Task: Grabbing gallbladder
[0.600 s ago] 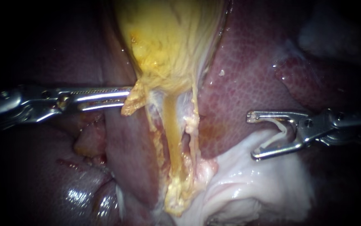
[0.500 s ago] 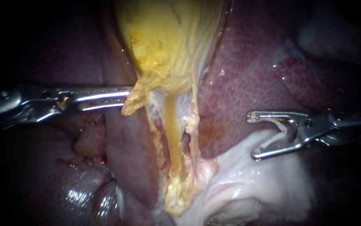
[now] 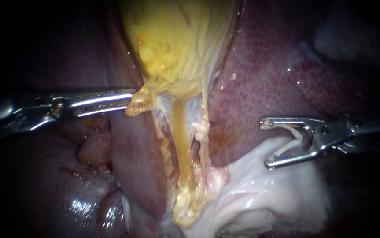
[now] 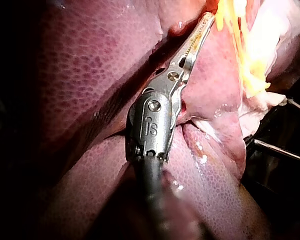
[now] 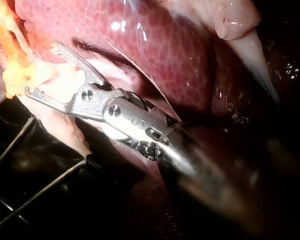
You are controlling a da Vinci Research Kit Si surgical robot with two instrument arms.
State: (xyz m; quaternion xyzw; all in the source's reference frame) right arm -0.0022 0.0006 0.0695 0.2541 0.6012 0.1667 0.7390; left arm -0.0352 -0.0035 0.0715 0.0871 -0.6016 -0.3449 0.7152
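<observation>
The yellow gallbladder (image 3: 176, 39) hangs from the top of the endoscope view and narrows to a yellowish tube (image 3: 180, 132) running down. My left instrument (image 3: 129, 100) comes in from the left, its jaws shut on a yellow flap (image 3: 139, 100) at the gallbladder's lower left edge. In the left wrist view the same jaws (image 4: 204, 22) lie together, their tip buried in yellow tissue (image 4: 225, 15). My right instrument (image 3: 265, 143) stands to the right of the tube, jaws wide open and holding a white clip, over white tissue (image 3: 260, 189). The right wrist view shows these open jaws (image 5: 41, 70) too.
Dark red liver (image 3: 260, 75) surrounds the gallbladder on both sides, and a liver lobe (image 3: 137, 150) lies under my left instrument. A pale fringe of yellow fat (image 3: 190, 207) trails at the tube's lower end. Thin wires (image 5: 35, 195) cross the dark area beside my right instrument.
My left instrument has drawn back to the left and slightly up, and the yellow flap in its jaws has shifted with it. The right instrument has not moved.
</observation>
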